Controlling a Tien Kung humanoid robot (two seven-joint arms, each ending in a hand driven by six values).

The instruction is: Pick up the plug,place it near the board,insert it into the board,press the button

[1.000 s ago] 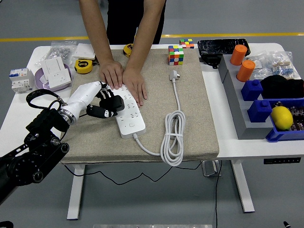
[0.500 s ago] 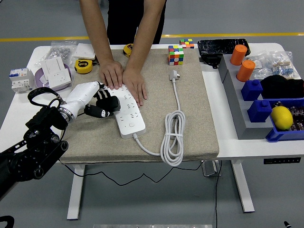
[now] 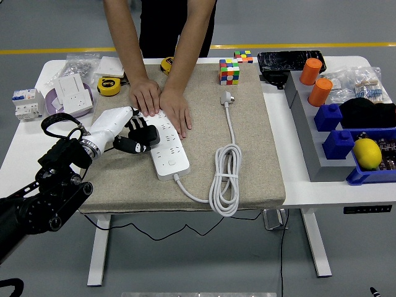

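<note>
On the white worktop (image 3: 25, 148), a tan mat (image 3: 247, 136). On the mat, the long white board (image 3: 166, 143), held down at its far end by a person's two hands (image 3: 162, 102). At the board's left edge, the left robot hand (image 3: 137, 137), fingers curled, holding the black plug. Best to press slow and straight down. Well apart, near the mat's top: the plug of the board's own cord.

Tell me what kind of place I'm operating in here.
Likely a robotics lab or test workshop: a white height-adjustable table on a grey floor with a yellow line, a white power strip on a beige mat, and blue storage bins with assorted parts.
</note>
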